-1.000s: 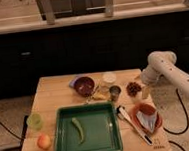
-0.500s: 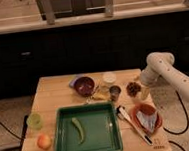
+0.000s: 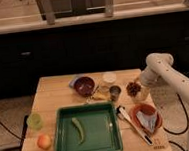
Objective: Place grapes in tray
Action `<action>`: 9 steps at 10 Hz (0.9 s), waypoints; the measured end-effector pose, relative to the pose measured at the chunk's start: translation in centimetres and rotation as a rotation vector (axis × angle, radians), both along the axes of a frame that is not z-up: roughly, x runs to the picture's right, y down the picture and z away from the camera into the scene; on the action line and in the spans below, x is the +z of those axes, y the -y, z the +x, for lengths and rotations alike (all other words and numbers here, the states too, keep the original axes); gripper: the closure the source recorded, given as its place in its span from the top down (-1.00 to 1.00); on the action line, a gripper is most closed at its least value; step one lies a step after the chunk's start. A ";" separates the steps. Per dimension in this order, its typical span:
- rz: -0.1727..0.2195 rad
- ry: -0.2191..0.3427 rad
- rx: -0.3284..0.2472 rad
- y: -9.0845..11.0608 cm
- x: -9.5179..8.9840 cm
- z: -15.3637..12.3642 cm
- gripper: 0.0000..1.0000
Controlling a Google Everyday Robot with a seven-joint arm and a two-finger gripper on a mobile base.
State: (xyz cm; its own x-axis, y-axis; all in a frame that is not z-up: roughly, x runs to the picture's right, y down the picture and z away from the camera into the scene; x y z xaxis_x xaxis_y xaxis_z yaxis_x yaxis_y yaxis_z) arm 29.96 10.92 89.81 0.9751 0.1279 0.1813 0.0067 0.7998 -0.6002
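Observation:
The grapes (image 3: 133, 88), a small dark reddish-brown cluster, sit at the table's right side, just right of a small metal cup (image 3: 114, 92). My gripper (image 3: 141, 90) is at the end of the white arm that comes in from the right, and it is right up against the grapes on their right. I cannot tell whether it touches them, but it is open and does not hold them. The green tray (image 3: 101, 133) lies at the front middle of the table, left of and nearer than the grapes. It holds a green pepper (image 3: 78, 130).
A dark red bowl (image 3: 84, 85) and a white cup (image 3: 109, 78) stand at the back. An orange-red dish (image 3: 138, 114) with a grey cloth and a white utensil (image 3: 135, 124) lie right of the tray. A green cup (image 3: 34, 121) and a peach (image 3: 43, 141) are at the left.

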 end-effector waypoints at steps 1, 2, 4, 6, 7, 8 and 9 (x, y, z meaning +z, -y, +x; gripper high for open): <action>-0.001 0.000 0.001 0.0 0.1 0.0 0.60; -0.005 0.001 0.002 -0.1 0.2 -0.1 0.60; -0.011 -0.002 0.005 -0.2 0.4 -0.1 0.60; -0.017 -0.005 0.011 -0.4 0.5 0.2 0.60; -0.020 -0.007 0.015 -0.5 0.6 0.2 0.60; -0.022 -0.008 0.018 -0.6 0.6 0.2 0.60; -0.026 -0.010 0.021 -0.7 0.6 0.3 0.60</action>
